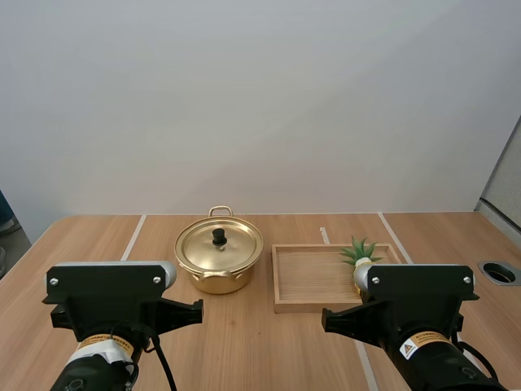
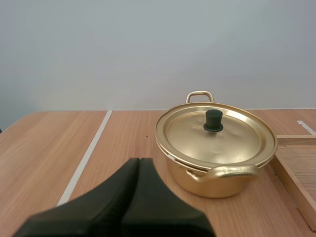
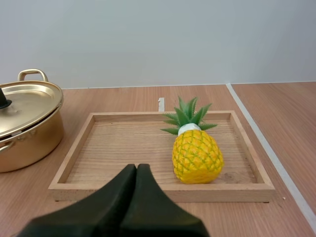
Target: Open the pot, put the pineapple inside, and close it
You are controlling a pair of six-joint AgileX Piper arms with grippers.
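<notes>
The pot [image 2: 207,180] stood on the table [image 2: 49,148] with its lid [image 2: 232,140] seated flat and the black knob [image 2: 213,121] upright at the lid's centre, so the opening step looked not yet begun. My left gripper [image 2: 139,161] had its two fingers pressed together into one dark wedge, holding nothing, and the pot lay ahead of it at roughly 1 o'clock, apart from the tips. In the high view the pot sat at 9 o'clock of the wooden tray [image 3: 74,154], just beside it, which put the left arm nearer the knob than the right. My right gripper [image 3: 137,167] was likewise closed on nothing, its fingers lying together. From it the pineapple [image 3: 197,155] lay at about 1 o'clock, inside the tray toward the 3 o'clock side. The fruit rested on its side, its long axis running near 6 to 12 o'clock, with the green crown pointing away from the arms and leaning slightly toward 11. The pot showed at about 10 o'clock from the right gripper. By my judgement the lid was the left arm's job, the fruit the right's, and a grasp across the yellow body would suit that axis.
</notes>
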